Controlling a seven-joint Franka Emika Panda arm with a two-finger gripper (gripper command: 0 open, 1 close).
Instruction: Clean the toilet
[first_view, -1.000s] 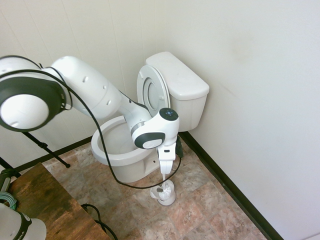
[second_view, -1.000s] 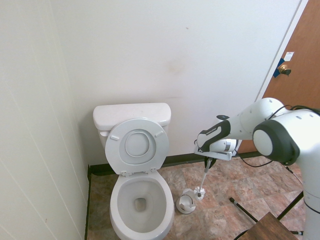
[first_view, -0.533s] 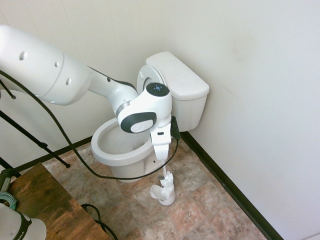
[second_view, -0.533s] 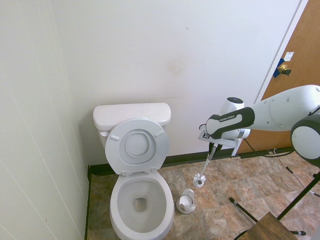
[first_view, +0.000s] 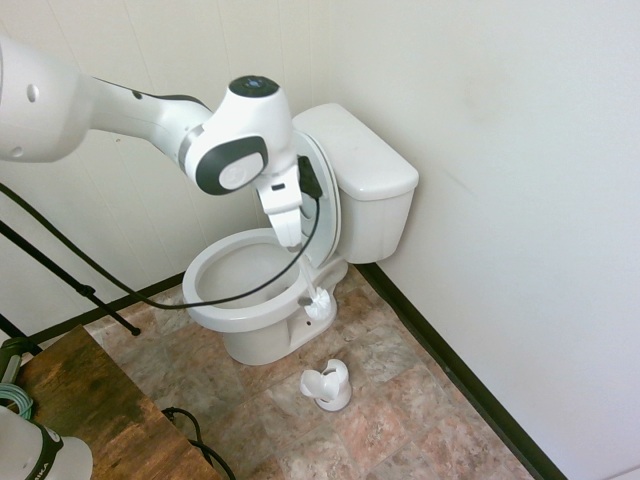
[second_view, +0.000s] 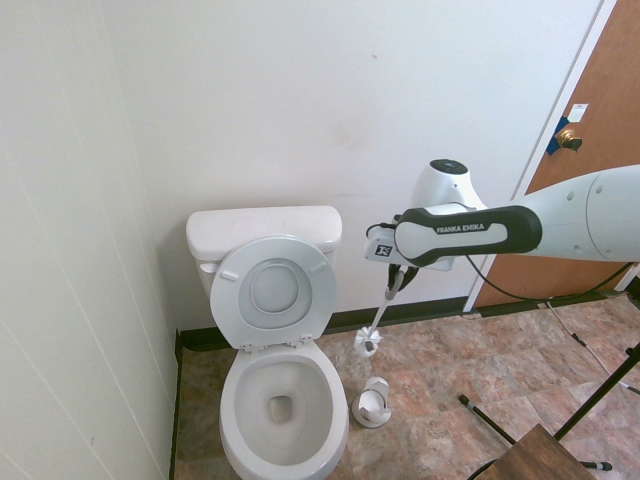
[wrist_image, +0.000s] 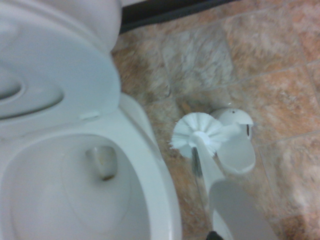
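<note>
The gripper (second_view: 393, 283), its fingers clamped on the toilet brush (second_view: 380, 318), has lifted it clear of the brush holder (first_view: 326, 386) on the floor, so scrubbing can likely begin. A second ago the bristle head hung just above the holder. Now it hangs below the fingers beside the toilet (first_view: 255, 300), whose open bowl lies just to one side.

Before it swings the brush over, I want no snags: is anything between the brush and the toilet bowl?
Nothing visible. The gripper holds the brush in the air beside the toilet, seat up and bowl open; the holder sits on the floor below.
</note>
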